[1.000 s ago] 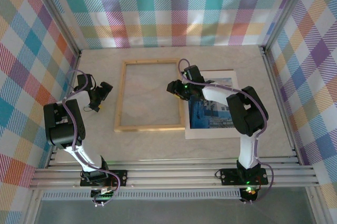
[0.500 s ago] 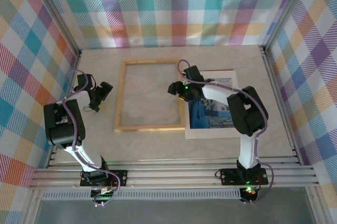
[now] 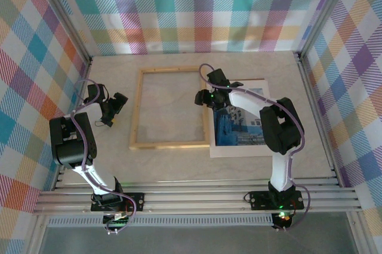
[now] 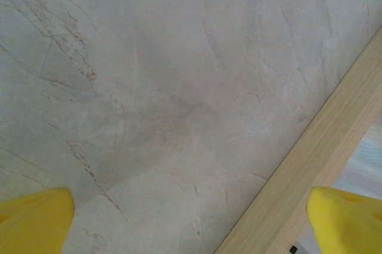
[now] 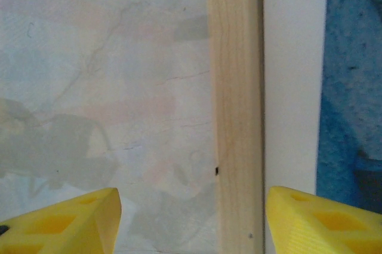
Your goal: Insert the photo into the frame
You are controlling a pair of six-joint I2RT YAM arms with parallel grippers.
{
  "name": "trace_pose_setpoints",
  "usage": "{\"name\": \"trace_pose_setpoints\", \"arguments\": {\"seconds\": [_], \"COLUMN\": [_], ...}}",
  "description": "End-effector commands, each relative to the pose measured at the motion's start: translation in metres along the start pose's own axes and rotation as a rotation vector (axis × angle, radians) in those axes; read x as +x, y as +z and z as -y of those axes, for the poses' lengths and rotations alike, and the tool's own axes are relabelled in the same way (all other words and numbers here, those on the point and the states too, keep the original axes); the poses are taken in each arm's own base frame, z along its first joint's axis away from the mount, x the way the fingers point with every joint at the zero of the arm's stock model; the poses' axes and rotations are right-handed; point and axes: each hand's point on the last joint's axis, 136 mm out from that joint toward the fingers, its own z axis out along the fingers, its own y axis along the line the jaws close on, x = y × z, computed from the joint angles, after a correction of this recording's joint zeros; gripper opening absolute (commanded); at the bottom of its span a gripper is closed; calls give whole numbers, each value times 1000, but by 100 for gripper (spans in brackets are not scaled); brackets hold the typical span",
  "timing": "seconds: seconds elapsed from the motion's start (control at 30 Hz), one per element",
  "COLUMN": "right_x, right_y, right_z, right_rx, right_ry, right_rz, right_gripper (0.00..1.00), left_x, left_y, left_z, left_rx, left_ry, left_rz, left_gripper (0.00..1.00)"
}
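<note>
My right hand (image 5: 200, 221): fingers spread, empty, straddling the right rail of the frame (image 3: 170, 144).
My left hand (image 4: 191, 224): wide open over the surface (image 3: 179, 164), beside the left rail.
Photo (image 3: 239, 127): flat on its white mat (image 3: 239, 149), just right of the frame.

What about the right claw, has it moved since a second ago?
Yes. The right gripper has shifted slightly toward the table's far edge and a little rightward, closer over the right rail of the frame, which stayed put.
</note>
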Motion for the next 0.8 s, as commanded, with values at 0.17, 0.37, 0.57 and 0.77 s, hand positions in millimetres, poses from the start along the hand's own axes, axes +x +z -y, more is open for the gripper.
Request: {"name": "trace_pose_setpoints", "arguments": {"seconds": [0.17,0.37,0.57,0.77], "right_x": [-7,0,2,5], "right_y": [6,22,32,35], "right_z": [5,2,-6,-26], "right_rx": [34,0,-50,-137], "right_ry": [-48,-31,-18,-23], "right_rz": [-32,-73,-82,-92], "right_gripper": [62,59,59,59], "left_x": [13,24,32,30], "left_y": [6,12,16,15], "left_z": [7,10,14,17], "left_rx": [10,10,15,15], "left_ry": [38,53,64,71], "left_rz": [-42,-68,-93,-90], "left_gripper": [100,100,100,100]}}
